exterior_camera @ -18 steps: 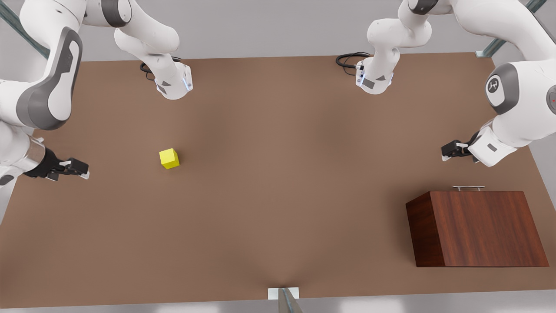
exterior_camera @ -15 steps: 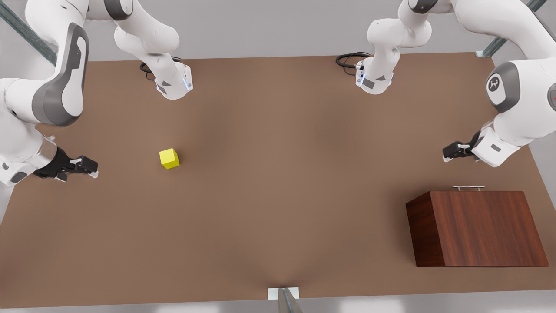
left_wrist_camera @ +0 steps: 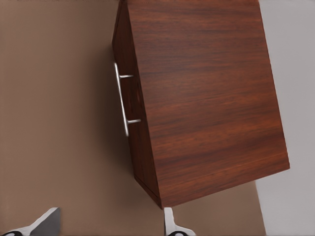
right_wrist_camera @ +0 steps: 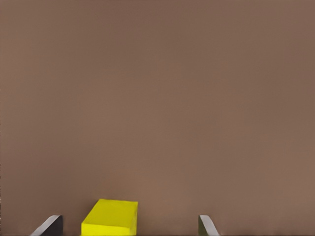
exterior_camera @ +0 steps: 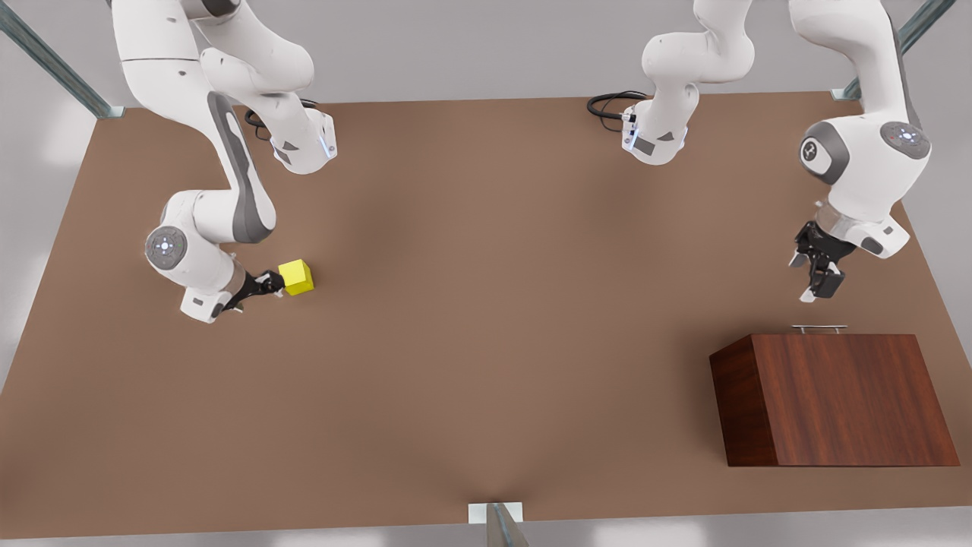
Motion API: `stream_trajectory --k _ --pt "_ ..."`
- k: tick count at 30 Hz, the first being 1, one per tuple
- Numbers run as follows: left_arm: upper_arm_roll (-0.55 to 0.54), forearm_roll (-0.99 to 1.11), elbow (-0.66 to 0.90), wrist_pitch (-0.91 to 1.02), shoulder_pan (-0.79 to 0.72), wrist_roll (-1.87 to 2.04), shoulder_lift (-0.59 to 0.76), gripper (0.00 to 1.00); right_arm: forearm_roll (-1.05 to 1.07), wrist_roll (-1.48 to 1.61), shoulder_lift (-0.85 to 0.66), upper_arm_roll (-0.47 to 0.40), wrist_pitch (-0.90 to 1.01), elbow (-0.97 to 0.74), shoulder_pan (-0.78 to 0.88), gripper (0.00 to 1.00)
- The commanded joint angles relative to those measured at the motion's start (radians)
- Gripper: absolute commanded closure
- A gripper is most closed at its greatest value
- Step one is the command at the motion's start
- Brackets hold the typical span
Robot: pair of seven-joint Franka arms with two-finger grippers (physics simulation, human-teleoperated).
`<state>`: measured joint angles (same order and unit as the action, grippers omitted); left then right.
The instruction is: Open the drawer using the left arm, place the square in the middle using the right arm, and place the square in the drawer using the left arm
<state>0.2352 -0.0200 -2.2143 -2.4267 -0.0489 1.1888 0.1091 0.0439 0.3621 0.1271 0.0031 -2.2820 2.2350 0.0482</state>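
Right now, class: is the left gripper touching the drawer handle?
Apart. In the front view, bare tabletop separates the left gripper from the handle; the left wrist view agrees.

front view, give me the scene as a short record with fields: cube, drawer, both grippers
cube: yellow cube on the table, toward the front view's left
drawer: shut in the wooden box, silver handle facing the arms
right gripper: at the cube, fingers open, cube between them, not yet gripped
left gripper: open, above the table just short of the handle
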Motion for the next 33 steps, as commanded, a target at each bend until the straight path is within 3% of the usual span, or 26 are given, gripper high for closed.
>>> stream_trajectory --k 1,10,33 --pt "0.007 -0.003 -0.001 -0.006 -0.006 0.000 -0.003 0.00 0.001 0.000 0.006 0.000 -0.014 0.014 -0.004 0.00" --pt "0.013 -0.025 -0.002 -0.144 0.049 -0.009 -0.150 0.00 0.005 -0.094 0.097 0.002 -0.014 0.055 0.067 0.00" --pt "0.019 -0.049 -0.027 -0.322 0.103 -0.084 -0.298 0.00 -0.007 -0.132 0.123 -0.009 -0.079 0.147 0.050 0.00"
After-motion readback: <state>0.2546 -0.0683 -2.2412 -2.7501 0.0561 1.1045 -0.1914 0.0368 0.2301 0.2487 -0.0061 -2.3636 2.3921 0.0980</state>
